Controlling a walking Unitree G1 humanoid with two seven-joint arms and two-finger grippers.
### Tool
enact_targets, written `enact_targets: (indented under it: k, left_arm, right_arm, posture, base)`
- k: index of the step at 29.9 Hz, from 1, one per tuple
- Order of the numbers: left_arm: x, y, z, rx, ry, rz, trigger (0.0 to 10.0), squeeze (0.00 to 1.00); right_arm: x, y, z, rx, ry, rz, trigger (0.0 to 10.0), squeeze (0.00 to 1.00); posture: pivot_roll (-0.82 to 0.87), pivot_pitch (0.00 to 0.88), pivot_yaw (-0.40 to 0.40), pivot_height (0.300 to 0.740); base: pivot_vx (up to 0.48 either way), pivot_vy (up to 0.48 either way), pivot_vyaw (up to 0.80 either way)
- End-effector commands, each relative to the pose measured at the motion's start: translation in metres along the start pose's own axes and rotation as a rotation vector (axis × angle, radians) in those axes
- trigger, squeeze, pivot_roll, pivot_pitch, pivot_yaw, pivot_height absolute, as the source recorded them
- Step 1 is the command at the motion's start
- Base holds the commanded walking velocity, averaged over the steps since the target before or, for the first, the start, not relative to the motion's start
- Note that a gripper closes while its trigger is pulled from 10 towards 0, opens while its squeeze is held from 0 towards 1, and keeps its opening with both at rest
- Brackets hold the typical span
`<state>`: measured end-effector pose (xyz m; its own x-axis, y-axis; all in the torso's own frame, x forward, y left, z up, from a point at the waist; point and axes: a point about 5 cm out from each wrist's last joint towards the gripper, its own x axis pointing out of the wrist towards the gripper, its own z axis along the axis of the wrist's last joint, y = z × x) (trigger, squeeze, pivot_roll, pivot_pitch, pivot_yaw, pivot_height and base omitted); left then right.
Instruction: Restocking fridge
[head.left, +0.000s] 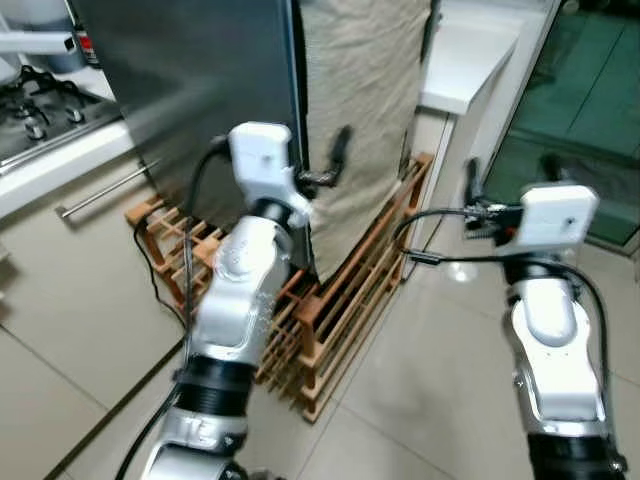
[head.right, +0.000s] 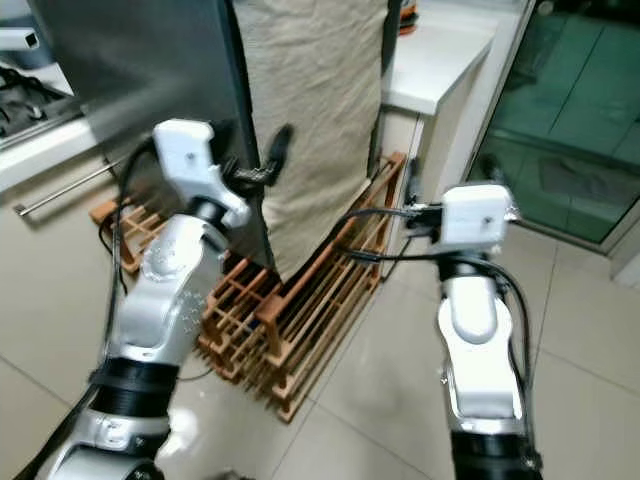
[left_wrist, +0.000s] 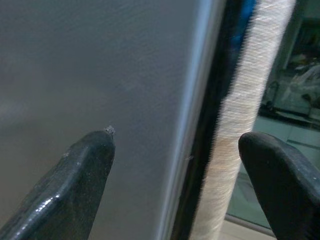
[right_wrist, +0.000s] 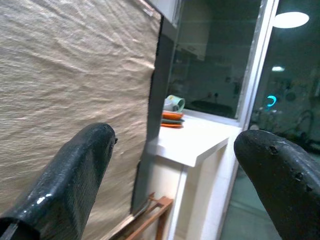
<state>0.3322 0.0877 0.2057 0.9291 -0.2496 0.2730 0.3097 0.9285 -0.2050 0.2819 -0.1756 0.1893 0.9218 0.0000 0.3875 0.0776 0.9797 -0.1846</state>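
— What's the biggest thing in front of the robot?

— The fridge, a tall grey metal box with its door closed. A beige cloth hangs down the side that faces the robot's right. The fridge stands on a low wooden rack of slats, which sits on the pale tiled floor.

— And around it?

— To the robot's left runs a pale worktop with a gas hob on it and a long metal handle on the cabinet front below. Beyond the fridge, on the right, is a white worktop beside a glass door. In the right wrist view that white worktop carries a small stack of dishes — orange plates with a pale cup on top.

— Where is the left gripper?

— Raised in front of the fridge's front corner, near the door edge. The left wrist view shows its jaws apart, with the grey door, the dark seam and the edge of the cloth between the two black fingers. I cannot tell whether either finger touches the fridge.

— And the right gripper?

— Held up beside the cloth-covered side, apart from it, over the floor near the end of the rack. Its jaws are wide apart too — nothing sits between them.

— Anything smaller?

— Black cables loop from the right wrist.
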Motion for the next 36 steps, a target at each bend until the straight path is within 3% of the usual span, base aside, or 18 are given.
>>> enact_targets:
  k: [1,3,4,10,15,19,26,36]
  left_arm:
    - [0.004,-0.011,0.001,-0.028,0.016,-0.044,10.0,0.0]
    - [0.004,-0.011,0.001,-0.034,0.024,-0.051,10.0,0.0]
    - [0.006,-0.018,-0.006,-0.083,0.076,-0.084,10.0,0.0]
    - [0.013,-0.026,-0.019,-0.19,0.178,-0.109,10.0,0.0]
    - [0.017,-0.027,-0.023,-0.158,0.188,-0.096,10.0,0.0]
    - [0.03,-0.023,-0.026,-0.058,0.169,-0.008,10.0,0.0]
    - [0.042,-0.023,-0.019,-0.086,0.133,0.043,10.0,0.0]
    - [0.048,-0.014,-0.015,-0.043,0.089,0.131,10.0,0.0]
  right_arm:
    - [-0.001,-0.005,-0.001,0.023,0.02,-0.005,10.0,0.13]
    - [-0.001,-0.004,-0.001,0.03,0.024,-0.004,10.0,0.13]
    - [-0.003,-0.002,-0.006,0.059,0.057,0.008,10.0,0.13]
    - [-0.009,0.0,-0.014,0.076,0.108,0.025,10.0,0.13]
    - [-0.013,0.001,-0.015,0.078,0.122,0.03,10.0,0.13]
    - [-0.02,0.004,-0.015,0.081,0.143,0.045,10.0,0.13]
    - [-0.033,0.001,-0.017,0.071,0.179,0.038,10.0,0.13]
    - [-0.046,-0.004,-0.018,0.051,0.22,0.035,10.0,0.13]
  posture:
    - [-0.18,0.057,0.032,0.74]
    - [-0.18,0.057,0.032,0.74]
    - [-0.18,0.076,0.031,0.74]
    - [-0.19,0.11,0.034,0.74]
    - [-0.2,0.137,0.029,0.74]
    - [-0.21,0.159,0.03,0.74]
    - [-0.24,0.196,0.03,0.74]
    - [-0.26,0.213,0.025,0.74]
  base:
    - [0.0,0.0,0.0]
    - [0.0,0.0,0.0]
    - [0.0,0.0,0.0]
    - [0.0,0.0,0.0]
    - [0.0,0.0,0.0]
    - [0.0,0.0,0.0]
    - [0.0,0.0,0.0]
    - [0.0,0.0,0.0]
